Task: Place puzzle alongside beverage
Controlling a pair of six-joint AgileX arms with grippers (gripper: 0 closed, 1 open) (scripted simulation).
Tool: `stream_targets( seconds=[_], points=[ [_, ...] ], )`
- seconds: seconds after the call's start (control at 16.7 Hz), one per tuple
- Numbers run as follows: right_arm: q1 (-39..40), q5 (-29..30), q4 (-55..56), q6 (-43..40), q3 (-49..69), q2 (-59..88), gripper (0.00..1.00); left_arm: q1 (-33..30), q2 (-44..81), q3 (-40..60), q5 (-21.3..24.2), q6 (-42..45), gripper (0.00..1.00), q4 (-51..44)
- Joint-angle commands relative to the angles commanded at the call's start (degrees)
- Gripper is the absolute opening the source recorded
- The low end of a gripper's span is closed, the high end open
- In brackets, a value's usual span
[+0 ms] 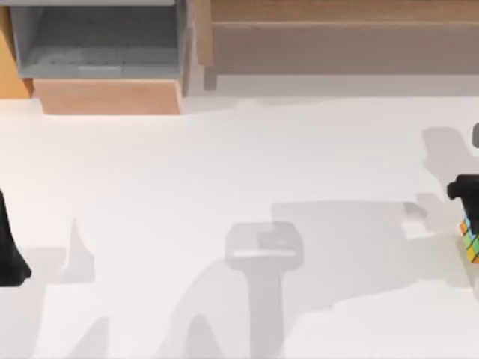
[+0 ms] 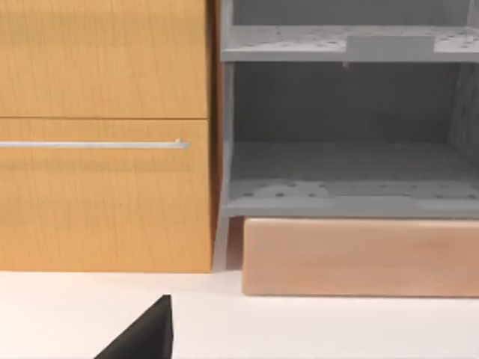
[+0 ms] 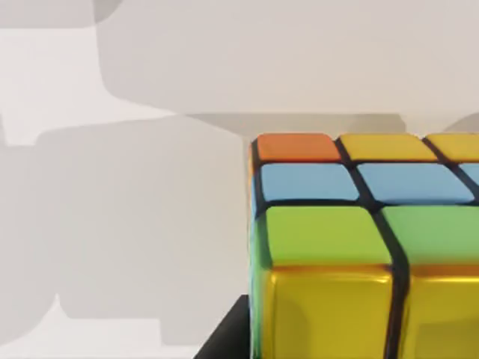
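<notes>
Table [image 1: 224, 164]: broad, flat, matte white top, crossed by soft grey shadows. Cabinet [image 2: 105, 134]: warm orange wood grain, flat-fronted, with a thin straight metal handle [image 2: 93, 144]; stands at the table's far left edge. Shelf unit [image 2: 344, 127]: grey, boxy, open-fronted, speckled boards, set on a pale wooden plinth [image 2: 359, 258] just beside the cabinet. Left gripper [image 1: 9, 247]: black, angular, parked at the table's left edge; whether its fingers are spread or closed cannot be told. Right gripper [image 1: 465, 193]: black, blocky, at the table's right edge, directly over the puzzle; finger state cannot be told. Puzzle [image 3: 359, 239]: small glossy cube, rounded square tiles in orange, yellow, blue and green, divided by black seams; located at the table's far right edge.
</notes>
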State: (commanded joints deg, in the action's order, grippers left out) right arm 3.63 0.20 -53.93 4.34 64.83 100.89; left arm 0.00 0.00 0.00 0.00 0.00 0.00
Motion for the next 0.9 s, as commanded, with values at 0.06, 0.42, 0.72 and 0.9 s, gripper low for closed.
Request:
stream_targets(
  seconds=[0.06, 0.42, 0.72, 0.9],
  points=[
    [0.0, 0.0, 0.0, 0.0, 0.0, 0.0, 0.38, 0.0, 0.0, 0.0, 0.0, 0.0, 1.0, 0.0],
    [0.0, 0.0, 0.0, 0.0, 0.0, 0.0, 0.83, 0.0, 0.0, 0.0, 0.0, 0.0, 1.0, 0.0],
    [0.0, 0.0, 0.0, 0.0, 0.0, 0.0, 1.0, 0.0, 0.0, 0.0, 0.0, 0.0, 1.0, 0.0],
    [0.0, 0.0, 0.0, 0.0, 0.0, 0.0, 1.0, 0.0, 0.0, 0.0, 0.0, 0.0, 1.0, 0.0]
  ],
)
